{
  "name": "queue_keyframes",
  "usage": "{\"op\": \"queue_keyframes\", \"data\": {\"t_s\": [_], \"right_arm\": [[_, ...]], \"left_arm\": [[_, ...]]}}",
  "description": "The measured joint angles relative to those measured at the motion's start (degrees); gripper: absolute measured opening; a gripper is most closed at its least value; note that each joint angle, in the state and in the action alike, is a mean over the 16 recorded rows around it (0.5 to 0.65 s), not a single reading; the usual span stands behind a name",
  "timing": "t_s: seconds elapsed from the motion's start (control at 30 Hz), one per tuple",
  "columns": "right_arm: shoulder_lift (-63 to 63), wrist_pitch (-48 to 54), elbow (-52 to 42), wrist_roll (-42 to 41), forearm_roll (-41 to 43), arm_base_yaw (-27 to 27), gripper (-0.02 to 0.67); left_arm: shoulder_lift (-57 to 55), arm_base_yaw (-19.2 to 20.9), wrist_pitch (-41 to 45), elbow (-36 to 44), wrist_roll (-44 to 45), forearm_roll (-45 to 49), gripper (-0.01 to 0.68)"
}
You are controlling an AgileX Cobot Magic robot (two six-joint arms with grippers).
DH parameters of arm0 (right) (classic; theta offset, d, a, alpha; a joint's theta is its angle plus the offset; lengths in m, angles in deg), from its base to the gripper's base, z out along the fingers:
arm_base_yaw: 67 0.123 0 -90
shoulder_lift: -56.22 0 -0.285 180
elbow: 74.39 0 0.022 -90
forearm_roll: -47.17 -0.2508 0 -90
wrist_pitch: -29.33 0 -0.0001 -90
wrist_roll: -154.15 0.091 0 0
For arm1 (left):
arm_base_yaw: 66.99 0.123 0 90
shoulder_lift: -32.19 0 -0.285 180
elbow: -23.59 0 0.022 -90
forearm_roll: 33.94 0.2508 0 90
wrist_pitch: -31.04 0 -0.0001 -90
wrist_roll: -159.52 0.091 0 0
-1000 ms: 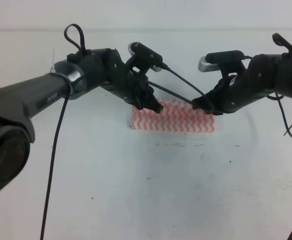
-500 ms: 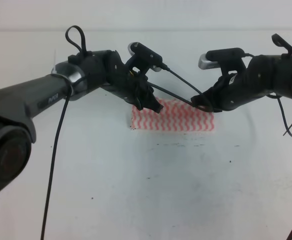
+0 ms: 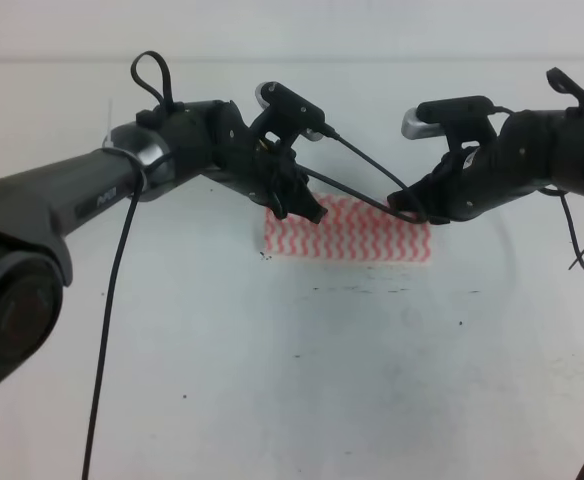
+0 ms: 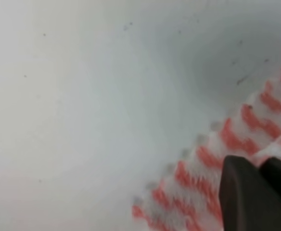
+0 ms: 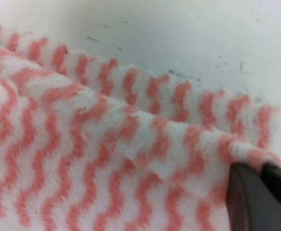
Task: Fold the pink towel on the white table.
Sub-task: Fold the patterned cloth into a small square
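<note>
Slightly rightward since a second ago goes the right claw (image 3: 419,212), its arm barely shifted. Below both claws, the white counter (image 3: 352,370) carries the pink towel (image 3: 357,238). Each claw, left claw (image 3: 310,211) included, pinches a towel corner.

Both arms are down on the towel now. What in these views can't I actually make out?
- Exterior high: the pink towel's far edge and both grippers' tips, hidden by the arms.
- Left wrist: left gripper cut off at the corner; picture blurred.
- Right wrist: right gripper mostly out of frame; towel's extent cropped.
</note>
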Motion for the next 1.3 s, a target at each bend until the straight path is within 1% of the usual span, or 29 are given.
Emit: {"op": "queue_keyframes", "data": {"t_s": [0.3, 0.43, 0.53, 0.67, 0.83, 0.97, 1.07, 1.2, 1.3], "right_arm": [[0.1, -0.1, 0.0, 0.1, 0.1, -0.5, -0.016], [0.3, -0.2, 0.0, 0.1, 0.1, -0.6, -0.001], [0.6, -0.4, 0.0, 0.1, 0.1, -0.6, 0.015], [0.9, -0.9, 0.0, 0.1, 0.1, -0.6, 0.053], [1.3, -1.7, 0.0, 0.1, 0.2, -0.6, 0.128], [1.4, -2.6, 0.0, 0.1, 0.4, -0.8, 0.185], [1.4, -3.2, 0.0, 0.1, 0.5, -1.2, 0.223], [1.4, -3.6, 0.0, 0.1, 0.6, -1.9, 0.257], [1.4, -3.2, 0.4, 0.1, 0.5, -2.4, 0.269]], "left_arm": [[0.0, 0.0, -0.7, 0.0, -0.1, 0.0, 0.111], [0.1, 0.0, -1.3, 0.0, -0.1, 0.0, 0.155], [0.1, 0.0, -2.1, 0.0, -0.1, 0.0, 0.206], [-0.1, 0.0, -3.3, 0.0, -0.1, 0.0, 0.272], [-0.7, 0.0, -4.5, -0.1, -0.3, 0.0, 0.348], [-1.4, 0.0, -5.3, -0.1, -0.5, 0.2, 0.378], [-1.9, 0.1, -5.8, -0.1, -0.7, 0.9, 0.387], [-2.2, 0.1, -6.5, -0.1, -1.2, 2.5, 0.389], [-1.8, 0.2, -7.1, -0.1, -1.7, 3.9, 0.39]]}}
